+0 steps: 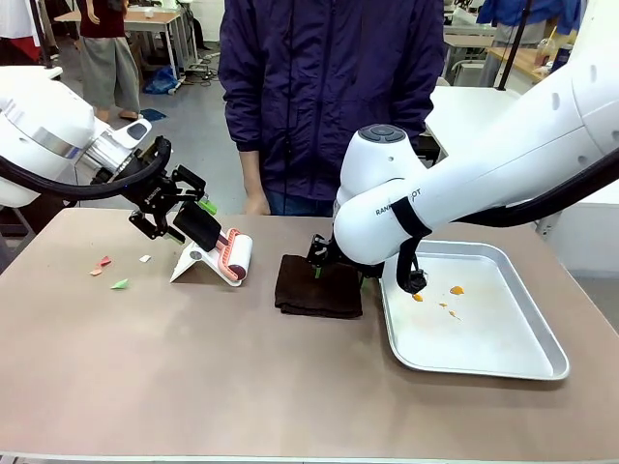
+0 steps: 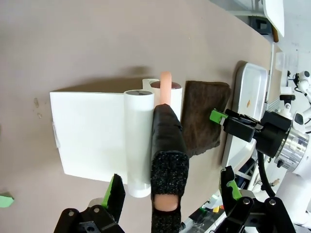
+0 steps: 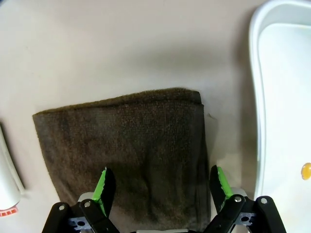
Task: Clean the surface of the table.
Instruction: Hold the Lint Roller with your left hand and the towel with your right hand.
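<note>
The left jaws are standing spread either side of the lint roller's black handle [image 2: 167, 141], its long axis running straight out between them. The right jaws are hanging spread over the brown cloth [image 3: 121, 141]. The bench [image 1: 242, 367] is lying beneath both, with paper scraps [image 1: 119, 284] nearer the left arm.

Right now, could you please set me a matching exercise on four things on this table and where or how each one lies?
Column one:
1. towel
2. tray
3. lint roller
4. green scrap

Column two:
A. propped on a white stand
B. loose on the table, on the robot's left side
C. holds orange bits
D. below the open right gripper

Pairs: 1-D, 2-C, 3-A, 4-B.
</note>
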Robot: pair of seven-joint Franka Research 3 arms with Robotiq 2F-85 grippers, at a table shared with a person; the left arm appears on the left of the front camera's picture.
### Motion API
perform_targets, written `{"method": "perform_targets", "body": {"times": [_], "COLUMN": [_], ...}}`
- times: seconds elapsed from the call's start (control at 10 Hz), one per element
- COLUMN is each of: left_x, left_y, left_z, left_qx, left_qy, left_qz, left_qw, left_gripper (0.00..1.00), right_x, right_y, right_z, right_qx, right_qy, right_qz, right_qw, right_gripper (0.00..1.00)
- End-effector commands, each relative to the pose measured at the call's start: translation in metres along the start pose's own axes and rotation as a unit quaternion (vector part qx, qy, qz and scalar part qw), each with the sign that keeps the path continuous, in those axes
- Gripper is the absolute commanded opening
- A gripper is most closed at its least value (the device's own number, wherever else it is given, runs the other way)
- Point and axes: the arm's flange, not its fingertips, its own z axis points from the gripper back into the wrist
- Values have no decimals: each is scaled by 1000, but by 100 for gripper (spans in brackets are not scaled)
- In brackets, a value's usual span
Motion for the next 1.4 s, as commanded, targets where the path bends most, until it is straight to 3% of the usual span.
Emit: {"method": "perform_targets", "body": {"times": [0.0, 0.1, 0.2, 0.3, 0.4, 0.5, 0.6, 0.8, 1.3], "left_x": [-4, -4, -5, -6, -6, -6, -5, -5, -6], "left_y": [5, 6, 4, 4, 4, 4, 5, 4, 2], "left_z": [6, 7, 7, 8, 8, 8, 8, 8, 9], "left_qx": [0, 5, 2, 3, 3, 2, 1, 2, 1], "left_qy": [5, 2, 3, 0, -2, -4, -3, -3, -7], "left_qz": [-6, -11, -12, -13, -17, -18, -18, -16, -18], "left_qw": [1000, 1000, 1000, 1000, 1000, 1000, 1000, 1000, 1000], "left_gripper": [100, 58, 42, 0, 0, 0, 15, 0, 0], "right_x": [4, 3, 3, 3, 2, 1, 1, 1, 1], "right_y": [8, 8, 7, 6, 5, 4, 3, 2, 2], "right_z": [0, -1, -1, -2, -4, -6, -6, -3, -7], "right_qx": [-17, -23, -24, -24, -24, -24, -22, -16, -11], "right_qy": [-9, -3, 0, 5, 10, 14, 16, 15, 26], "right_qz": [-2, 8, 9, 11, 12, 13, 13, 14, 10], "right_qw": [1000, 1000, 1000, 1000, 1000, 1000, 1000, 1000, 1000], "right_gripper": [100, 40, 40, 0, 35, 0, 0, 0, 0]}}
